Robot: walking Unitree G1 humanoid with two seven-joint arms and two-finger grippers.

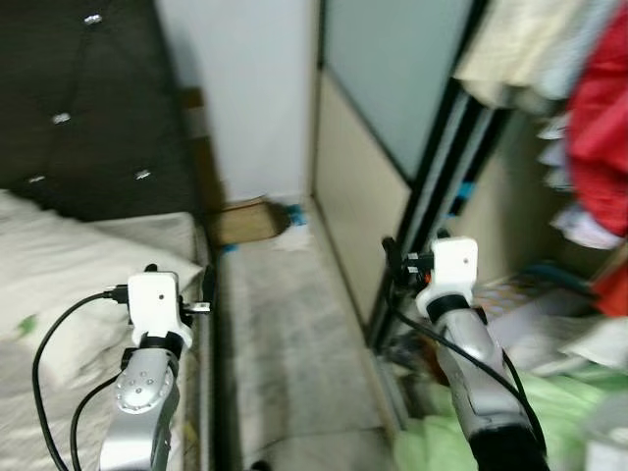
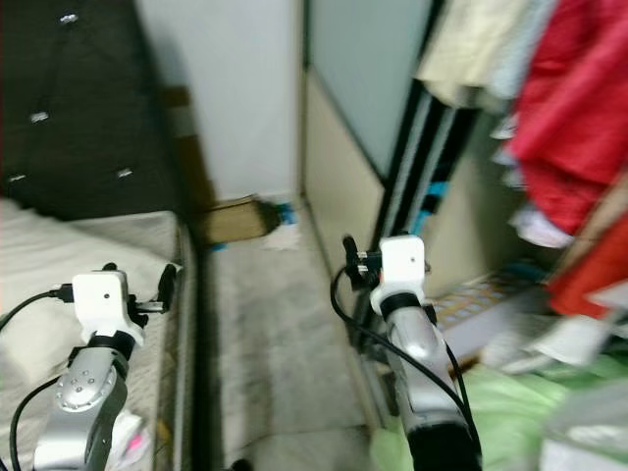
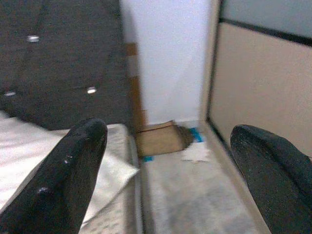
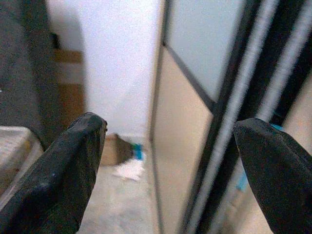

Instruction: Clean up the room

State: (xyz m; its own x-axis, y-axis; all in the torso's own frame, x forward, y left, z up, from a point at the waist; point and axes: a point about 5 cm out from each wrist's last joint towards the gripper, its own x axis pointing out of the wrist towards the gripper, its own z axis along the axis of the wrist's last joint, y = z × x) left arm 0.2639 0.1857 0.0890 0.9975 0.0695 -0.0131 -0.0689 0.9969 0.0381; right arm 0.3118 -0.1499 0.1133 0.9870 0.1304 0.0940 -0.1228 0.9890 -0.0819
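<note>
A flattened brown cardboard piece [image 1: 245, 221] lies on the grey floor at the far end of the aisle, against the white wall. Just beside it rests crumpled white paper [image 1: 291, 235], with small blue scraps [image 1: 296, 212] nearby.

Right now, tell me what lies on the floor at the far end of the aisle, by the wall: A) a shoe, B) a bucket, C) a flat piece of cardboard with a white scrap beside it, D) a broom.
C: the cardboard lies flat against the wall, white scrap beside it.
</note>
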